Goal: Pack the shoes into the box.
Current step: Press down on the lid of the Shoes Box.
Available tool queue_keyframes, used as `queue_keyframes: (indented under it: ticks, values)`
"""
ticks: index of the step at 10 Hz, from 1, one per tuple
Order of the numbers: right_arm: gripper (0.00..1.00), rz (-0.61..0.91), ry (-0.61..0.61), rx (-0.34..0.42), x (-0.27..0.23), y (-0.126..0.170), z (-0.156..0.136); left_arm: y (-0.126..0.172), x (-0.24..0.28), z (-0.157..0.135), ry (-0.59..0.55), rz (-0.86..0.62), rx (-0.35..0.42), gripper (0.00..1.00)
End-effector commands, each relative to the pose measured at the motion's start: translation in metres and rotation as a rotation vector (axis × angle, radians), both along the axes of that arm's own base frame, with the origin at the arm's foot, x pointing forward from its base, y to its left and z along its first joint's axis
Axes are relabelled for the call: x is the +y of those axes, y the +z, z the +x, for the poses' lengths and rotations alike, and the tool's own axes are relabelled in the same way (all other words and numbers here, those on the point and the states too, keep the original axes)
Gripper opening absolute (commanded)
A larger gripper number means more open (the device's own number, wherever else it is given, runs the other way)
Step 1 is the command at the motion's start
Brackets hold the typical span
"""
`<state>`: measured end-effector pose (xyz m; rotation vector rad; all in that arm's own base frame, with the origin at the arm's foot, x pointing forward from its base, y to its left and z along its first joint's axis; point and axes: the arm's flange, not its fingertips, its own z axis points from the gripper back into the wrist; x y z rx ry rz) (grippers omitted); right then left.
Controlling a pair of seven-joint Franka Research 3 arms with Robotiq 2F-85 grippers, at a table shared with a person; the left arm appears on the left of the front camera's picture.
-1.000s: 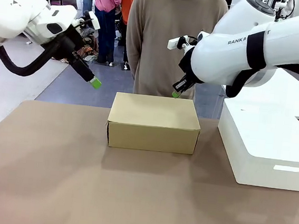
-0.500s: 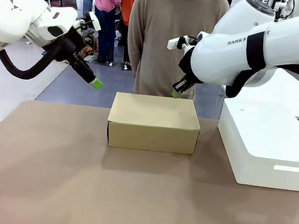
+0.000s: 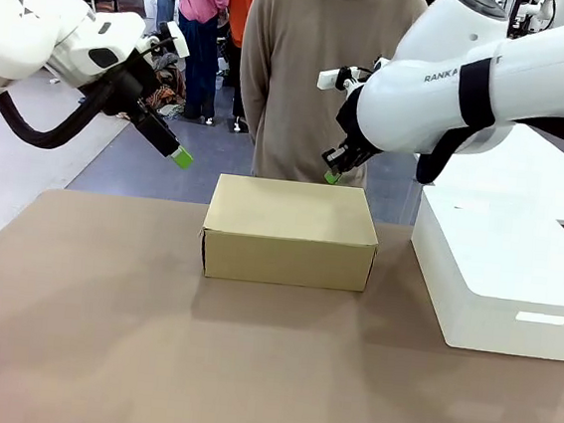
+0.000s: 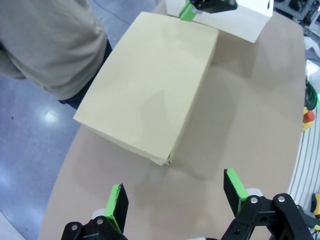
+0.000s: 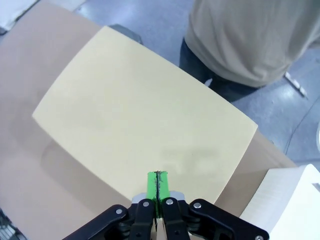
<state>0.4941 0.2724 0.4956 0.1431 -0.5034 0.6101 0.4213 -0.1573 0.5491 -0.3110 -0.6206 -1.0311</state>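
On the brown table point(image 3: 100, 334), lid down on the tan shoebox point(image 3: 290, 232), likely packed, with left gripper point(image 4: 175, 200) wide open, right gripper point(image 5: 157, 187) pinched together on nothing.

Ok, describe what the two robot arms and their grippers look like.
Both arms are glossy white with rounded housings. The right arm carries a black band and dark lettering; a black cable loops under the left arm. The left gripper and right gripper are black, with bright green pads on the fingers and silver pivot pins.
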Motion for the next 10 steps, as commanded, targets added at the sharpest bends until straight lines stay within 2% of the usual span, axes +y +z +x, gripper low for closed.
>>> queue_keyframes:
  ticks: [1,5,6,10]
  values:
    - [0.00,-0.015,-0.114,0.046,0.038,0.000,0.028,0.002,0.001,0.001,0.002,0.003,0.011,1.00]
    - [0.00,0.003,-0.293,0.007,0.074,-0.029,0.065,0.002,0.001,0.001,0.002,0.003,0.011,1.00]
    - [0.00,0.003,-0.313,-0.007,0.080,-0.039,0.071,0.002,0.001,0.001,0.002,0.003,0.011,1.00]
    - [0.00,0.007,-0.347,0.029,0.089,-0.074,0.092,0.002,0.001,0.001,0.002,0.003,0.011,1.00]
